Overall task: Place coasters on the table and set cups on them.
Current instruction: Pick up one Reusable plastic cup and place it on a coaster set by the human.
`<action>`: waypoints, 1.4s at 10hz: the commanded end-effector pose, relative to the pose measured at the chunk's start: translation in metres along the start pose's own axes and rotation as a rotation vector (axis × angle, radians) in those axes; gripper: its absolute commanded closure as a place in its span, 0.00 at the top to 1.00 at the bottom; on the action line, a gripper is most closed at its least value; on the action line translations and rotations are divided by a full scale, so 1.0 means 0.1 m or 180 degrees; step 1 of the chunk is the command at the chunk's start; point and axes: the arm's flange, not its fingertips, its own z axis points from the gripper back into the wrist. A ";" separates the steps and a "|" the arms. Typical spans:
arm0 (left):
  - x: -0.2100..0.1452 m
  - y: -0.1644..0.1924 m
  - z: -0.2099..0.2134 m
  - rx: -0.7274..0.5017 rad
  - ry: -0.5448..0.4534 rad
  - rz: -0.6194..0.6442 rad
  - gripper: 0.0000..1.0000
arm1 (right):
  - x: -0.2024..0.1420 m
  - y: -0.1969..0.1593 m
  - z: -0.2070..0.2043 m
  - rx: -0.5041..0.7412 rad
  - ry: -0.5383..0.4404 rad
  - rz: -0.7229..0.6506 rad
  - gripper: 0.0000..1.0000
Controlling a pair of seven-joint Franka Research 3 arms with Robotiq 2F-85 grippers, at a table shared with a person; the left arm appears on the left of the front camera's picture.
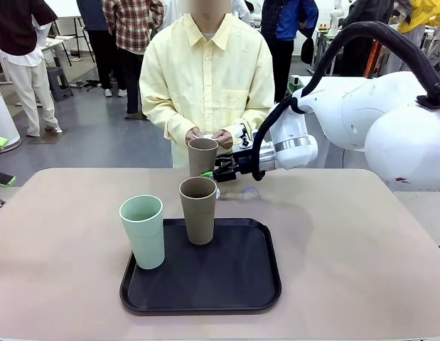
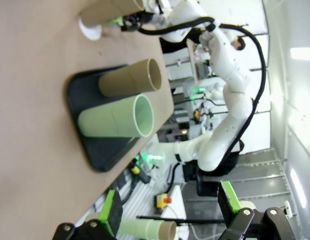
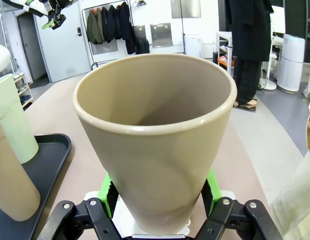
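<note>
My right claw (image 1: 220, 172) is pinching the low part of a brown cup (image 1: 202, 155), holding it upright over a coaster (image 2: 90, 31) on the table's (image 1: 347, 249) far side, near the person (image 1: 205, 78). I cannot tell whether its base is touching. My left claw (image 2: 169, 205) is hanging spread, gripping nothing. The mint cup (image 1: 143, 231) and the second brown cup (image 1: 198, 209) are standing on the tray (image 1: 241, 284).

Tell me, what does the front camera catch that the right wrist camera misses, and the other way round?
Front view adds: a person's hands holding something white, and the whole black rounded-square tray. Right wrist view adds: the right fingers pressing green pads on both sides of the tall taupe tumbler, with a lacy white coaster beneath. Shared: that tumbler, the pale mint tumbler, the beige table.
</note>
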 end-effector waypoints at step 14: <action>0.00 -0.01 0.01 -0.0022 -0.0010 -0.0040 1.00 | 0.01 0.16 0.06 0.0030 0.0205 0.0002 0.81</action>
